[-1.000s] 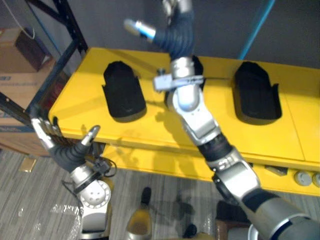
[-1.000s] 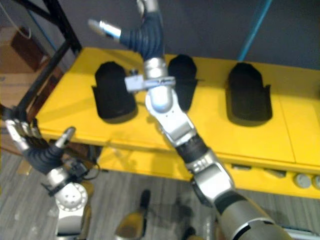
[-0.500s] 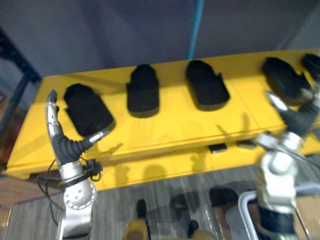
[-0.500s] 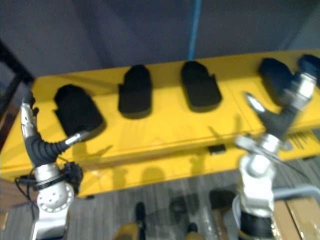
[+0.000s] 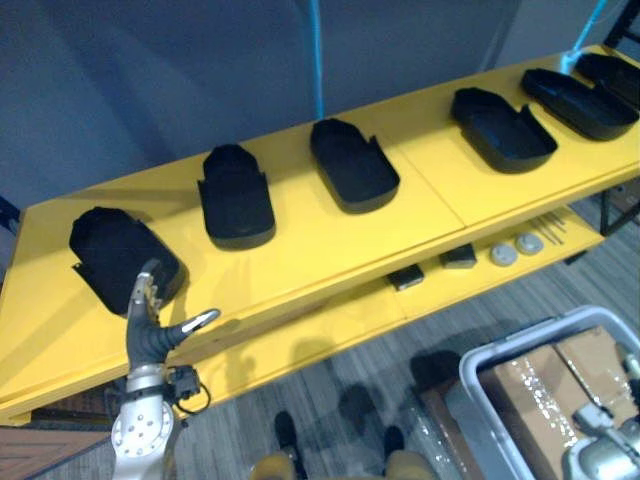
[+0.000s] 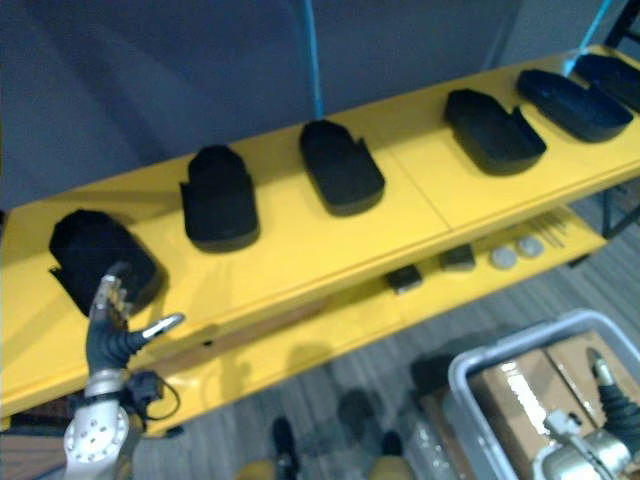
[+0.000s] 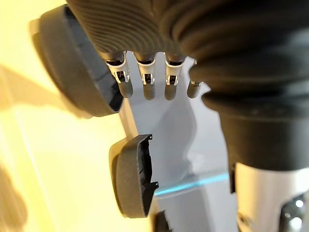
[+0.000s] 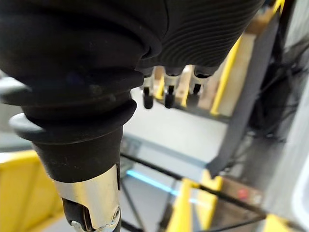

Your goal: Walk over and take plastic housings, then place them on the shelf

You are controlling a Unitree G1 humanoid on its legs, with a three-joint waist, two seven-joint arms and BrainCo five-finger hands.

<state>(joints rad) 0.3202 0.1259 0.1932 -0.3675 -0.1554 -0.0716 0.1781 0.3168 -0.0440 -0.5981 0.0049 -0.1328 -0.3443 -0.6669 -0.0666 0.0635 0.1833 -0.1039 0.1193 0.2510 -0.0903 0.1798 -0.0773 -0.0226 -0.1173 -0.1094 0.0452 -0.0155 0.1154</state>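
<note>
1. Nearest me, my right hand [image 6: 615, 405] is held high over the grey plastic tote [image 5: 500, 350] of brown cartons. Its fingers [image 8: 169, 94] are spread, pinching nothing.
2. My left hand [image 5: 150, 325] stands at the front edge of the long yellow shelf [image 5: 330, 240], fingers [image 7: 147, 87] spread, thumb out, empty.
3. The black moulded plastic housings [image 5: 353, 165] sit in a row on the shelf. The leftmost housing [image 5: 120, 255] lies just beyond my left fingers.
4. I judge another must be fetched: swing the left hand wide of that housing when stepping off, and set the next one on a bare stretch, apart from its neighbours.
</note>
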